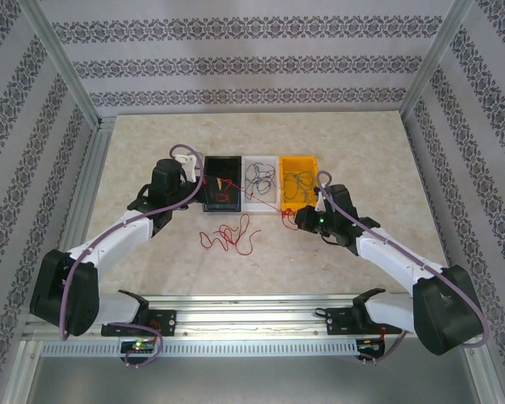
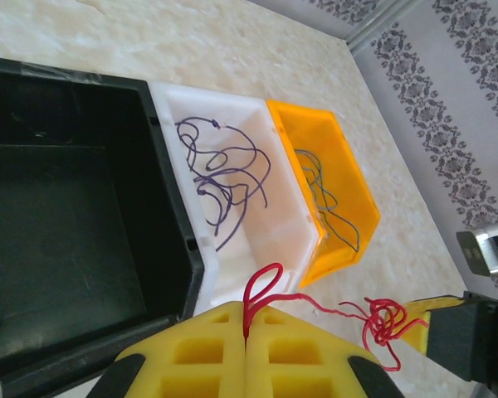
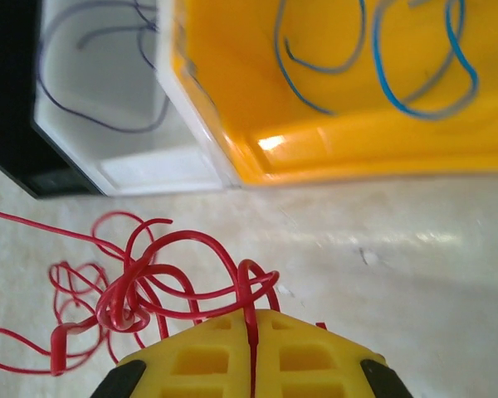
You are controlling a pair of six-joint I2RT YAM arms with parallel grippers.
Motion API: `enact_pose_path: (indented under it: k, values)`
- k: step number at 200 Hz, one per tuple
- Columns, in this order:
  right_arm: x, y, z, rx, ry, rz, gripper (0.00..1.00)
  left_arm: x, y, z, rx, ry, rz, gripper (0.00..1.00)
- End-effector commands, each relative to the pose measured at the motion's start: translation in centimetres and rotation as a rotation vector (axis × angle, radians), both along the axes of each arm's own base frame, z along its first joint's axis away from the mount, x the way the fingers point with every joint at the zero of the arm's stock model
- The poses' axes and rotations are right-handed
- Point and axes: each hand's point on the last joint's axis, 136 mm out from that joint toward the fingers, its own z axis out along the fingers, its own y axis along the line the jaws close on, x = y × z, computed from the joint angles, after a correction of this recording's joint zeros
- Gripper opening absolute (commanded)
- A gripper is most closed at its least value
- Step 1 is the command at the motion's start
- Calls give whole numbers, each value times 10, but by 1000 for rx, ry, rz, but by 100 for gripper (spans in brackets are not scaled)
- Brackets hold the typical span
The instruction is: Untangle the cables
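Observation:
A red cable lies as a loose tangle (image 1: 232,236) on the table in front of the bins. My left gripper (image 2: 247,308) is shut on one loop of another red cable (image 2: 266,286), which runs on to the knot (image 2: 386,319). From above, the left gripper (image 1: 206,180) hangs by the black bin (image 1: 221,204). My right gripper (image 3: 251,319) is shut on another strand, with the red knot (image 3: 133,290) just to its left. It hovers low (image 1: 291,217) before the orange bin (image 1: 300,160). Dark purple cables (image 2: 224,170) lie in the white bin (image 2: 266,240). Blue-grey cables (image 3: 415,75) lie in the orange bin (image 3: 357,141).
The three bins stand side by side mid-table: black (image 2: 58,207), white, orange (image 2: 344,249). The right gripper's dark body (image 2: 469,332) shows close to the knot in the left wrist view. Open tabletop lies in front of and behind the bins. Metal frame posts edge the table.

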Motion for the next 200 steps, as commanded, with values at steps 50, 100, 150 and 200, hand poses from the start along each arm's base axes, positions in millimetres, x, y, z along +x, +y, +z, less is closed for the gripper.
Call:
enact_pose_path:
  k: [50,100,150,200]
  values:
    - [-44,-65,-53,-179,149,-220,9,21,41,32,10,-106,242,0]
    - [-52,-91,-65,-195,199,-324,11,34,67,54,-74,-135,347,0]
    - [-53,-93,-71,-192,226,-329,10,36,60,63,-86,-137,289,0]
    - [-50,-92,-70,-191,218,-317,10,42,50,88,-110,-194,235,0]
